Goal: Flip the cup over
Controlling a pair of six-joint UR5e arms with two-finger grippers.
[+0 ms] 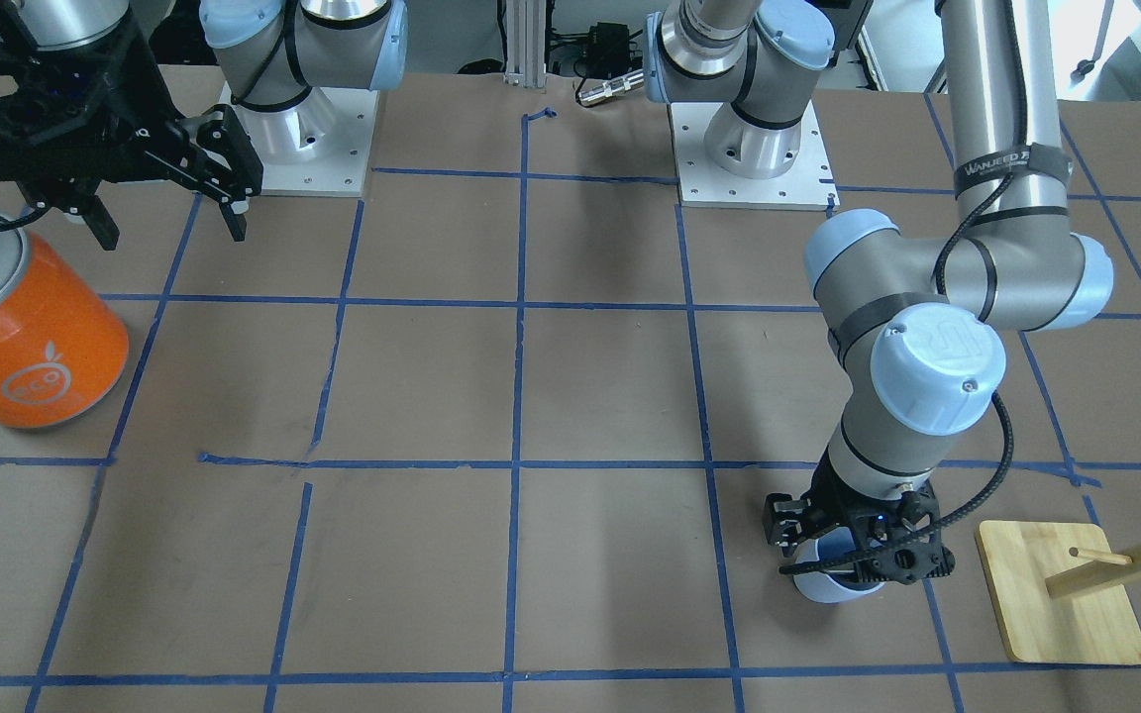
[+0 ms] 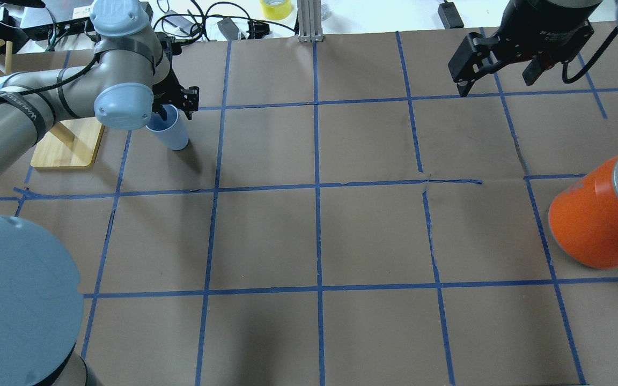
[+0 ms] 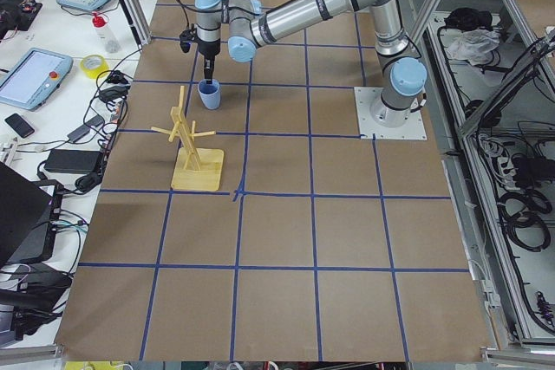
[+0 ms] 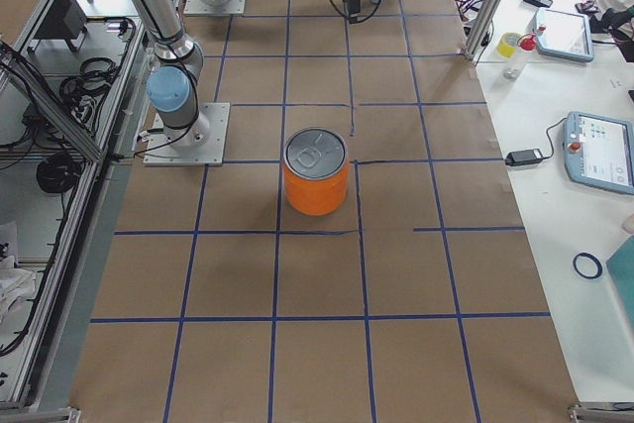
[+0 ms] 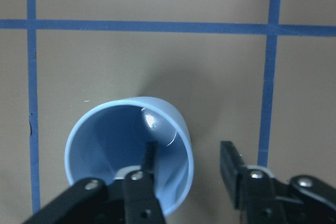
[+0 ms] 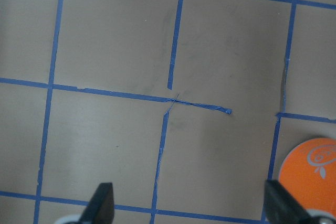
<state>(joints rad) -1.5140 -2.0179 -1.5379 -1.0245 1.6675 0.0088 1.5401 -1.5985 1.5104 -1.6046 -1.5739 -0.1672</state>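
The cup (image 5: 123, 145), a small pale lavender-blue tumbler, stands upright with its mouth up on the brown table, near the wooden stand. It also shows in the overhead view (image 2: 174, 134) and the front view (image 1: 828, 586). My left gripper (image 5: 189, 169) is open and straddles the cup's wall: one finger (image 5: 148, 163) is inside, the other (image 5: 229, 163) outside with a gap to the rim. It is seen from above in the overhead view (image 2: 172, 107). My right gripper (image 2: 497, 80) is open and empty, high over the far right of the table.
A large orange can (image 2: 598, 220) with a silver lid stands at the right side, below the right gripper (image 1: 169, 218). A wooden peg stand on a square base (image 2: 67, 145) sits just left of the cup. Blue tape lines grid the table.
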